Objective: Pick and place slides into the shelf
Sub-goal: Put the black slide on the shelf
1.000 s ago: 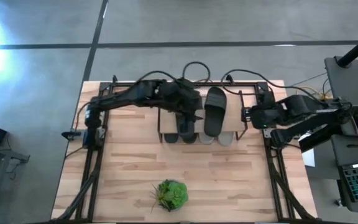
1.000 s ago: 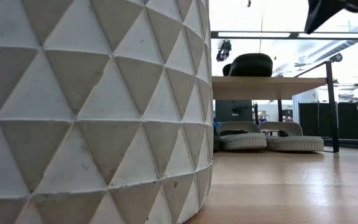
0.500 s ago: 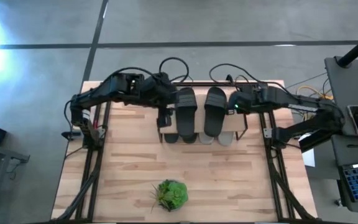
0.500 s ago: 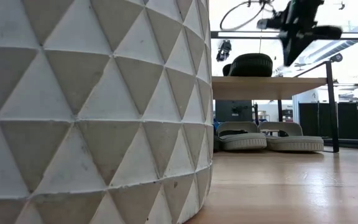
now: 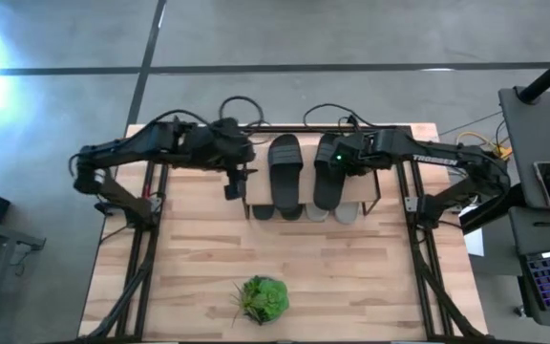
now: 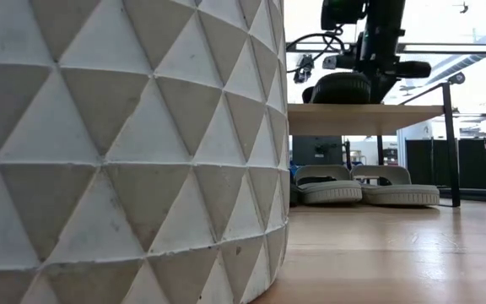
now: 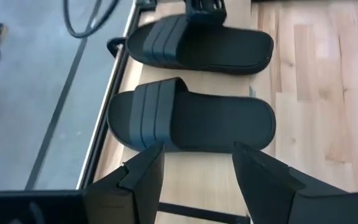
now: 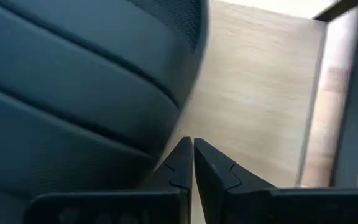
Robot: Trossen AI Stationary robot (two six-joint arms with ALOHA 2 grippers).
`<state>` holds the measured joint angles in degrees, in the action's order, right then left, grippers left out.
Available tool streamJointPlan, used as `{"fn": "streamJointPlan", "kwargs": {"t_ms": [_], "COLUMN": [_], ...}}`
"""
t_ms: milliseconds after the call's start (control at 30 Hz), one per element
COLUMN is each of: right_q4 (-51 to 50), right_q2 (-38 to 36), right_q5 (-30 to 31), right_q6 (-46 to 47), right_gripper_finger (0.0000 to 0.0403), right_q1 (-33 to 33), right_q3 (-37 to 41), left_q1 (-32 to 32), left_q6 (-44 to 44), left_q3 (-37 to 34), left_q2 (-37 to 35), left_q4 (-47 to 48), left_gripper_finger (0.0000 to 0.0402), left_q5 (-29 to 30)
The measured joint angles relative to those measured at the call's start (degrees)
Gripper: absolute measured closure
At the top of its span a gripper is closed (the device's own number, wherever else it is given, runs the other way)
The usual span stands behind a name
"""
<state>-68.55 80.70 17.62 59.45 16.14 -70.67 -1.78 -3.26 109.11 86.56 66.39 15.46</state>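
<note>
Two black slides lie side by side, soles down, on the shelf's (image 5: 359, 187) plank top: the left one (image 5: 285, 172) and the right one (image 5: 329, 177). Pale grey slides (image 6: 363, 187) rest on the table under the plank. My left gripper (image 5: 232, 182) hangs open off the shelf's left end; in its wrist view its fingers (image 7: 194, 177) point at the nearer black slide (image 7: 191, 121) without touching it. My right gripper (image 5: 330, 158) is shut, tips (image 8: 192, 146) down beside the right slide's strap (image 8: 86, 81). My right gripper's shut fingertips (image 8: 185, 152) stand against the side edge of the right black slide's strap (image 8: 166, 134), coming down from above. I cannot tell whether they touch it. The slide lies flat on the plank (image 8: 253, 93).
A green leafy plant (image 5: 263, 298) in a white faceted pot (image 6: 125, 152) stands near the table's near edge and fills the left of the low view. Black frame rails run along both table sides. Bare wood lies between shelf and plant.
My left gripper has drawn back from over the left black slide toward the table's left edge, leaving that slide lying on the plank. My right arm has swung in from the table's right edge and come down at the right black slide's strap.
</note>
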Motion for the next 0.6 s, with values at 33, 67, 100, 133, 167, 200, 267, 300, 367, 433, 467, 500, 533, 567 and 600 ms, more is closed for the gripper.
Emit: {"fn": "streamJointPlan", "kwargs": {"t_ms": [33, 67, 100, 133, 167, 200, 267, 300, 367, 433, 467, 500, 533, 567, 600], "right_q4": [0.58, 1.12, 1.72, 2.53, 3.33, 3.84, 4.22, 4.4, 4.52, 4.82, 5.08, 5.42, 6.23, 7.56, 8.97], "right_q2": [0.15, 0.31, 0.36, 0.36, 0.36, 0.34, 0.25, 0.23, 0.23, 0.23, 0.23, 0.23, 0.23, 0.23, 0.23], "right_q5": [-0.08, -0.03, 0.05, 0.18, 0.35, 0.42, 0.88, 1.59, 1.65, 1.41, 1.16, 0.69, 0.21, -0.43, -1.19], "right_q6": [-0.3, -0.64, -0.9, -1.03, -1.44, -1.95, -3.27, -3.95, -4.54, -5.14, -5.35, -5.52, -5.81, -5.98, -6.16], "right_gripper_finger": [0.0394, 0.0394, 0.0394, 0.0394, 0.0394, 0.0394, 0.0394, 0.0394, 0.0394, 0.0394, 0.0394, 0.0394, 0.0394, 0.0394, 0.0394], "right_q1": [0.03, 0.11, 0.16, 0.2, 0.37, 0.44, 0.5, 0.51, 0.68, 0.9, 0.92, 1.0, 1.08, 1.1, 1.1], "right_q3": [0.0, 0.0, 0.0, 0.0, 0.0, 0.0, 0.0, -0.01, -0.02, -0.02, -0.02, -0.02, -0.02, -0.02, -0.02], "left_q1": [-0.02, -0.02, -0.02, -0.02, -0.02, -0.02, -0.02, -0.02, -0.02, -0.02, -0.02, -0.02, -0.02, -0.02, -0.02], "left_q6": [0.44, 1.26, 2.0, 3.03, 3.96, 4.71, 6.12, 6.77, 7.42, 7.43, 7.44, 7.44, 7.44, 7.45, 7.45], "left_q3": [-2.87, -5.53, -8.08, -10.68, -12.99, -15.22, -18.98, -20.49, -22.87, -24.42, -24.91, -25.29, -25.47, -25.56, -25.62], "left_q2": [-1.91, -3.73, -5.48, -7.07, -8.56, -10.01, -12.63, -13.82, -15.52, -16.59, -16.9, -17.15, -17.25, -17.28, -17.3], "left_q4": [-2.13, -3.93, -5.73, -7.65, -9.66, -11.39, -14.6, -16.06, -18.11, -19.34, -19.68, -19.88, -19.86, -19.92, -19.91], "left_gripper_finger": [0.0226, 0.0226, 0.0226, 0.0226, 0.0226, 0.0226, 0.0226, 0.0226, 0.0226, 0.0226, 0.0226, 0.0226, 0.0226, 0.0226, 0.0226], "left_q5": [0.07, 0.36, 1.12, 1.61, 1.89, 2.15, 3.41, 4.22, 5.7, 6.6, 7.09, 7.59, 7.74, 8.07, 8.56]}}
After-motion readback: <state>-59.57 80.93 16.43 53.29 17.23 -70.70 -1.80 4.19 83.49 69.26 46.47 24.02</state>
